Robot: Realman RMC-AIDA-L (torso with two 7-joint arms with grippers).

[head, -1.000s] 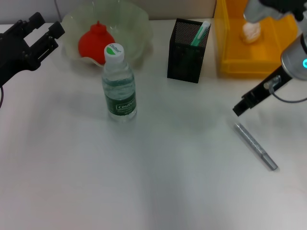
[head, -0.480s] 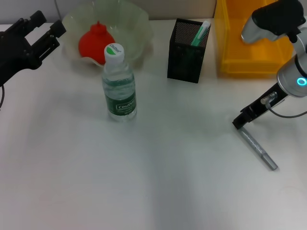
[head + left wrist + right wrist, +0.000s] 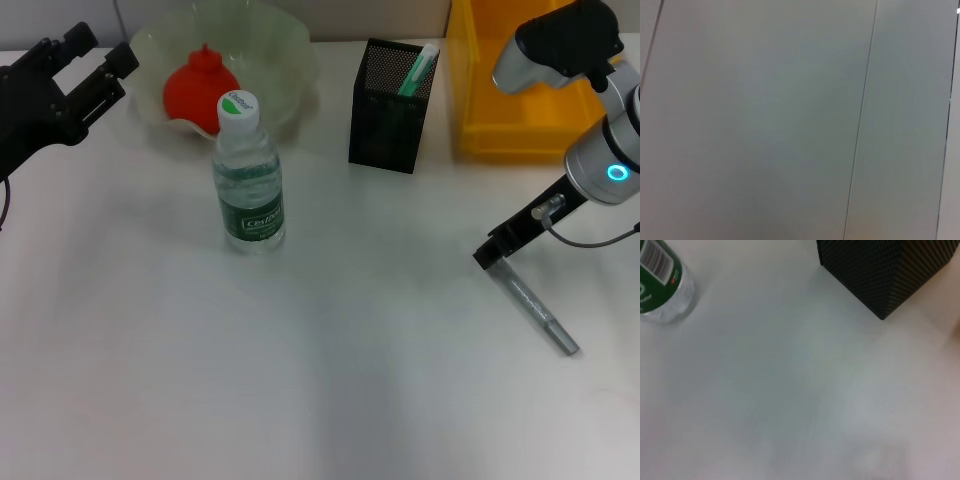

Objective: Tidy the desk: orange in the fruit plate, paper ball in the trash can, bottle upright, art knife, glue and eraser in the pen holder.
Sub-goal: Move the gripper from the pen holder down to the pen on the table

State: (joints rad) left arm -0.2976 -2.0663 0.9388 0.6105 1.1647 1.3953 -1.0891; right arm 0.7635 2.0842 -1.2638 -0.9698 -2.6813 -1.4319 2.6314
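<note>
The orange [image 3: 198,88] lies in the pale-green fruit plate [image 3: 288,42] at the back left. The bottle [image 3: 248,182] stands upright in front of it; its base also shows in the right wrist view [image 3: 659,287]. The black mesh pen holder [image 3: 388,105] [image 3: 880,270] holds a green-and-white stick [image 3: 417,68], maybe the glue. The grey art knife [image 3: 537,313] lies flat at the right. My right gripper [image 3: 487,254] hangs low, its dark tip at the knife's far end. My left gripper [image 3: 88,62] is open and held high at the far left. The paper ball and the eraser are hidden.
The yellow trash can [image 3: 505,120] stands at the back right, partly covered by my right arm [image 3: 600,150]. The white table [image 3: 330,370] stretches bare towards the front. The left wrist view shows only a plain grey surface.
My right arm has swung down and left, bringing its dark tip to the knife's far end. It now covers the white ball that showed in the trash can. The left arm has stayed still.
</note>
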